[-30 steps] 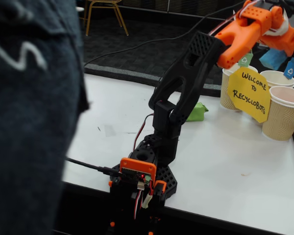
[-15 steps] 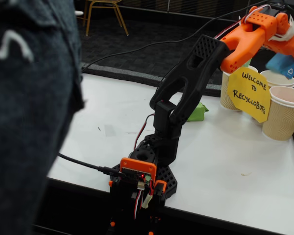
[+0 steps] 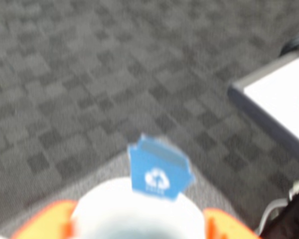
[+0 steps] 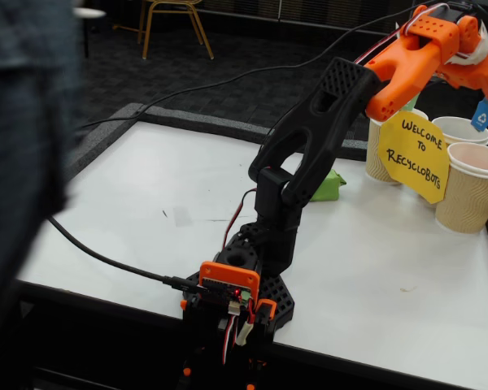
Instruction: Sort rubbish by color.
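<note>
In the fixed view my orange gripper [image 4: 486, 77] is raised at the far right of the white table [image 4: 146, 211], above a group of beige ribbed paper cups. In the blurred wrist view my gripper [image 3: 139, 226] has its orange fingers [image 3: 45, 219] spread to either side of the white cup rim [image 3: 134, 209] with the blue recycling tag [image 3: 157, 172]. Nothing shows between them. The green lump [image 4: 329, 185] lies on the table behind my arm, left of the cups. The blue and orange lumps are out of view.
The yellow "Welcome to Recyclobots" sign [image 4: 413, 154] leans on the cups, near the blue-tagged cup [image 4: 462, 128] and a closer cup [image 4: 472, 191]. A blurred person [image 4: 24, 146] fills the left edge. Cables cross the table. A white table edge shows above the carpet.
</note>
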`<state>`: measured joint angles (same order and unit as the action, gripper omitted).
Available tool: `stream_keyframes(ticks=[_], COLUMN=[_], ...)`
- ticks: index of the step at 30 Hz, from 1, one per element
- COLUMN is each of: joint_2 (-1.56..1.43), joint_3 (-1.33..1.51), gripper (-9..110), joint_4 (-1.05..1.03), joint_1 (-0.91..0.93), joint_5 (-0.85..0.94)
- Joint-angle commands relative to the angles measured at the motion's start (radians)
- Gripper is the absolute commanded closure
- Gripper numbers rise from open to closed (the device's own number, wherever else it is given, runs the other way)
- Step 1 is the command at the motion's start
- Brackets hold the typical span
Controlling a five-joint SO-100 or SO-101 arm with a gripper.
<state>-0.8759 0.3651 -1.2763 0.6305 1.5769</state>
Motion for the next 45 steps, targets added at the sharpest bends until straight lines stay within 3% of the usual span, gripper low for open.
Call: stream_keyframes(ticks=[1, 9, 28, 45], joint_2=[-0.222, -0.503, -1.088, -1.279], joint_3=[-0.13, -0.067, 0.873, 1.259], gripper=[95, 101, 101, 101], joint_4=[-0.149, -0.39, -0.408, -0.403], joint_1=[0.015, 0.002, -0.044, -0.285], joint_5=[-0.011, -0.133, -0.275, -0.382])
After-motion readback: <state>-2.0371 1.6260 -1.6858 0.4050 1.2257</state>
